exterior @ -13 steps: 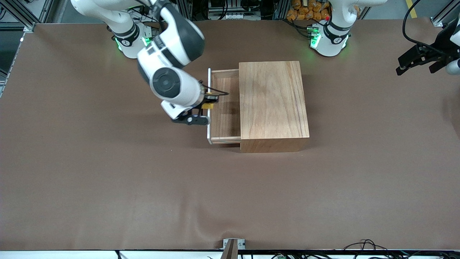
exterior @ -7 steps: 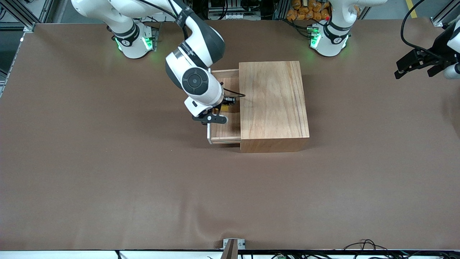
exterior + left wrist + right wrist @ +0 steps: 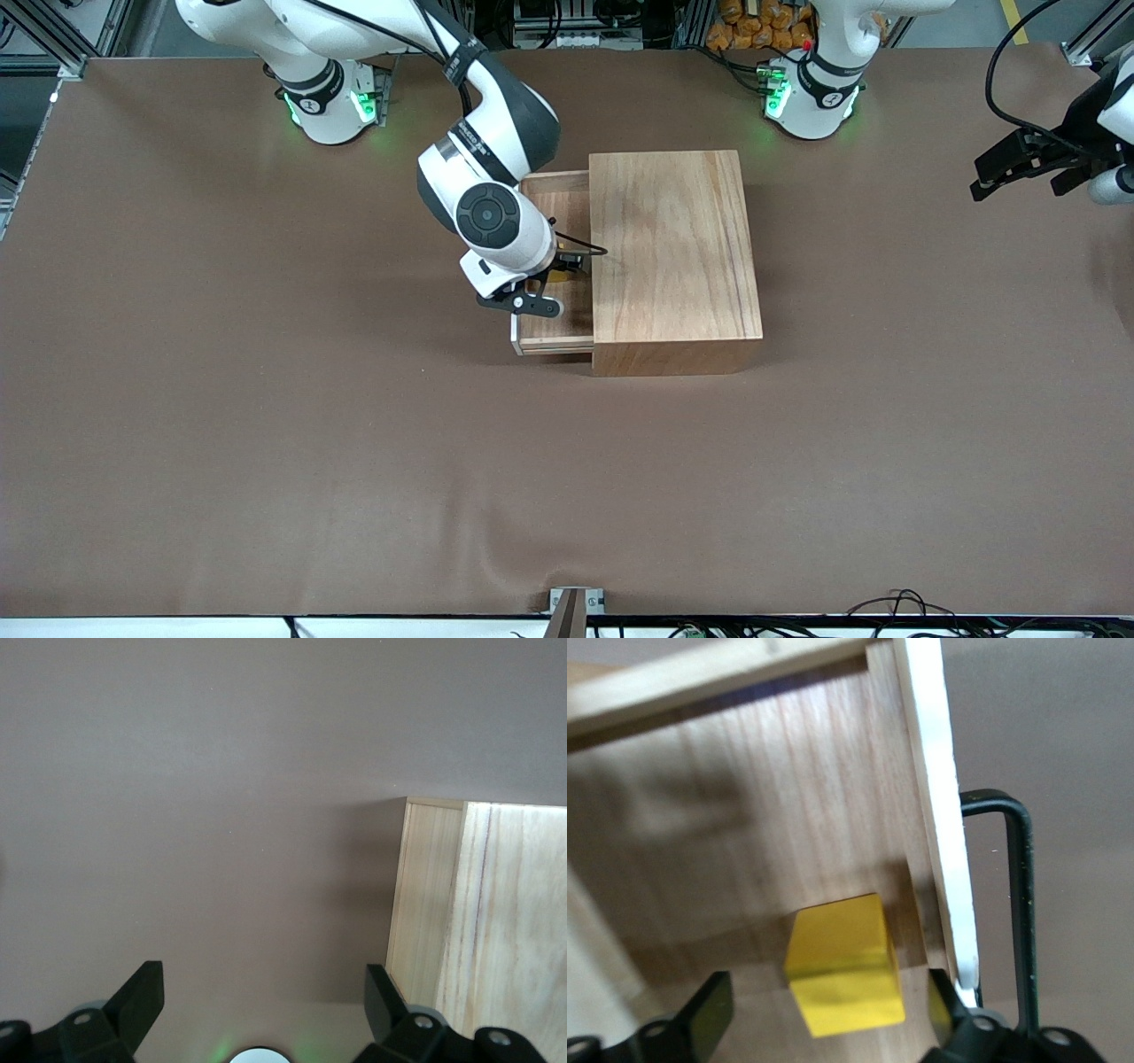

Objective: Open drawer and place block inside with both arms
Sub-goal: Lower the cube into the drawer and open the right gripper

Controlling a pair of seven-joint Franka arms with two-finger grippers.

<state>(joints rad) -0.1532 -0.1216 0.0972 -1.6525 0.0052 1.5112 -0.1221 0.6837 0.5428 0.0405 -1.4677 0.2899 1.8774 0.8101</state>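
The drawer stands pulled out of the light-wood box toward the right arm's end of the table. In the right wrist view I see its white front panel and black bar handle. The yellow block is inside the drawer, close to the front panel. A sliver of the block shows under the right wrist in the front view. My right gripper hangs open over the block, a finger on each side with gaps to both. My left gripper waits open above the table at the left arm's end.
In the left wrist view my left gripper hangs over brown table beside a corner of the wooden box. The green-lit arm bases stand farther from the front camera than the box. A cable loops from the right wrist over the box's edge.
My right gripper carried the block from over the front panel to over the drawer's inside, came lower and opened, letting the block go. My left gripper drifted slightly.
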